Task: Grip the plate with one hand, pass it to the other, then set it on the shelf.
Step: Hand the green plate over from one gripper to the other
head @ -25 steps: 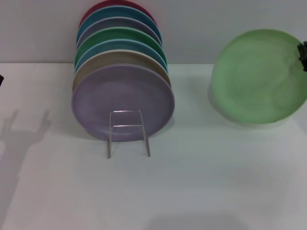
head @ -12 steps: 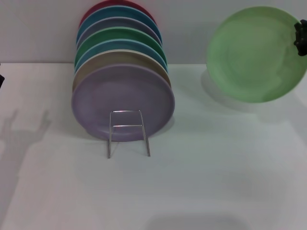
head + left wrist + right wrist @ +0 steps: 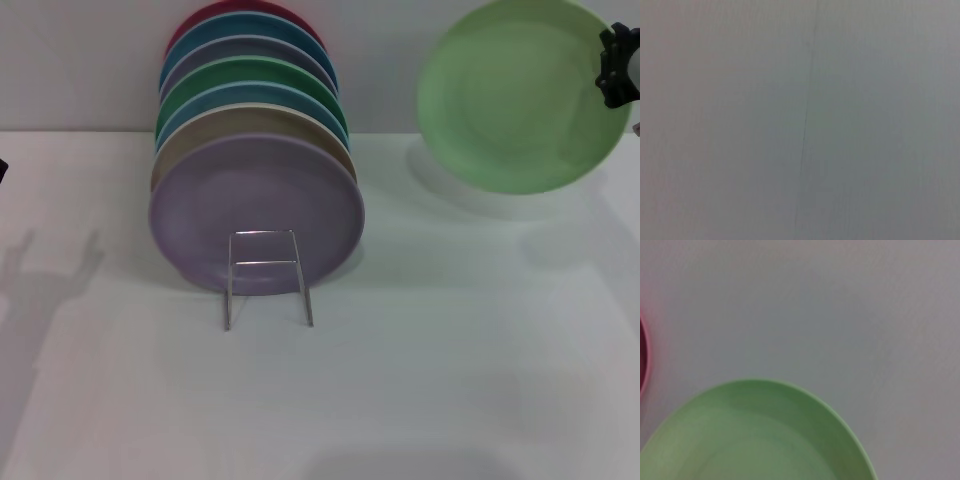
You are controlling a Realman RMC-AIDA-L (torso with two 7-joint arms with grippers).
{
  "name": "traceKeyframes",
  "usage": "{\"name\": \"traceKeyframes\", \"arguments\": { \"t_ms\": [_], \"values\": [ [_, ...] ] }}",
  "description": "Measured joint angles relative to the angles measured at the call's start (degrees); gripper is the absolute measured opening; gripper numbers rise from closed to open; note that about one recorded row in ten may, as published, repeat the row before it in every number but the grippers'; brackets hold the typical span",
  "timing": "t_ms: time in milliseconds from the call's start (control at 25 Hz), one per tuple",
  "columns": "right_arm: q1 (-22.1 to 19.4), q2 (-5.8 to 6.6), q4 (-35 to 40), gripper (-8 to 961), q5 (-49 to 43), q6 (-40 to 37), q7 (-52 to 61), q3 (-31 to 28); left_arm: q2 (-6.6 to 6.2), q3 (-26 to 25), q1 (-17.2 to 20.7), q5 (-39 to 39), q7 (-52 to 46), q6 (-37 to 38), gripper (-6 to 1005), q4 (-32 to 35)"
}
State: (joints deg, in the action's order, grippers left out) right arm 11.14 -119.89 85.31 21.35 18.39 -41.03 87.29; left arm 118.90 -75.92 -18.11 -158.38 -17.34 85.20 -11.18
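A: Where, the light green plate [image 3: 520,95]?

B: Lifted off the white desk [image 3: 450,350], above its far right corner, face tilted toward the camera. Pinched at its right rim by the right gripper [image 3: 617,65].

A: And the left gripper?

B: Only a dark sliver at the desk's left edge [image 3: 2,168]; fingers impossible to judge.

A: The wire shelf [image 3: 266,276]?

B: Near the far left part of the desk, stacked upright with plates, a lilac plate [image 3: 256,205] at the front.
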Motion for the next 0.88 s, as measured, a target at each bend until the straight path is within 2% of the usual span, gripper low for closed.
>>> {"name": "traceKeyframes", "arguments": {
  "t_ms": [80, 120, 160, 200, 280, 320, 360, 440, 480, 520, 640, 680, 720, 760, 800, 880],
  "values": [
    [-1.9, 0.00, -0.7, 19, 0.0, -5.4, 0.3, 1.9, -0.03, 0.0, 0.0, 0.0, 0.0, 0.0, 836, -0.1],
    [-1.9, 0.00, -0.7, 19, 0.0, -5.4, 0.3, 1.9, -0.03, 0.0, 0.0, 0.0, 0.0, 0.0, 836, -0.1],
    [-3.0, 0.00, -1.6, 19, 0.1, -9.5, 0.5, 3.4, -0.04, 0.0, 0.1, 0.0, 0.0, -0.1, 836, -0.1],
    [-3.0, 0.00, -1.6, 19, 0.1, -9.5, 0.5, 3.4, -0.04, 0.0, 0.1, 0.0, 0.0, -0.1, 836, -0.2],
    [-4.6, 0.00, -3.8, 19, 0.6, -16.4, 0.9, 5.3, -0.07, 0.0, 0.1, 0.0, 0.0, -0.1, 836, -0.3],
    [-4.6, 0.00, -3.8, 19, 0.6, -16.4, 0.9, 5.3, -0.07, 0.0, 0.1, 0.0, 0.0, -0.1, 836, -0.3],
    [-5.4, 0.00, -5.6, 19, 0.7, -21.1, 1.8, 6.4, -0.07, 0.0, 0.1, 0.0, 0.0, -0.1, 836, -0.5],
    [-5.6, 0.00, -6.8, 20, 0.7, -23.5, 2.5, 7.0, -0.12, 0.0, 0.2, 0.0, -0.1, -0.1, 836, -0.5],
    [-6.0, 0.00, -9.4, 20, 0.7, -28.6, 4.2, 8.1, -0.15, 0.0, 0.2, 0.0, -0.1, -0.1, 836, -0.5],
    [-6.0, 0.00, -9.4, 20, 0.7, -28.6, 4.2, 8.1, -0.15, 0.0, 0.2, 0.0, -0.1, -0.1, 836, -0.5],
    [-6.3, 0.08, -14.5, 20, 0.8, -37.6, 7.5, 10.1, -0.12, 0.0, 0.3, 0.0, -0.2, -0.1, 836, -0.5],
    [-6.2, 0.21, -18.6, 20, 0.8, -44.1, 10.8, 11.6, -0.11, 0.0, 0.3, 0.0, -0.3, -0.1, 836, -0.5],
    [-6.2, 0.21, -18.6, 20, 0.8, -44.1, 10.8, 11.6, -0.11, 0.0, 0.3, 0.0, -0.3, -0.1, 836, -0.5],
    [-5.9, 0.26, -21.8, 20, 0.9, -49.2, 13.4, 12.4, -0.11, 0.0, 0.3, 0.0, -0.3, -0.1, 836, -0.4],
    [-5.9, 0.26, -21.8, 20, 0.9, -49.2, 13.4, 12.4, -0.09, 0.0, 0.3, 0.0, -0.3, -0.2, 836, -0.3],
    [-5.2, 0.40, -26.9, 19, 0.9, -56.3, 18.0, 13.6, 0.02, 0.1, 0.4, 0.0, -0.4, -0.2, 836, -0.2]
  ]
}}
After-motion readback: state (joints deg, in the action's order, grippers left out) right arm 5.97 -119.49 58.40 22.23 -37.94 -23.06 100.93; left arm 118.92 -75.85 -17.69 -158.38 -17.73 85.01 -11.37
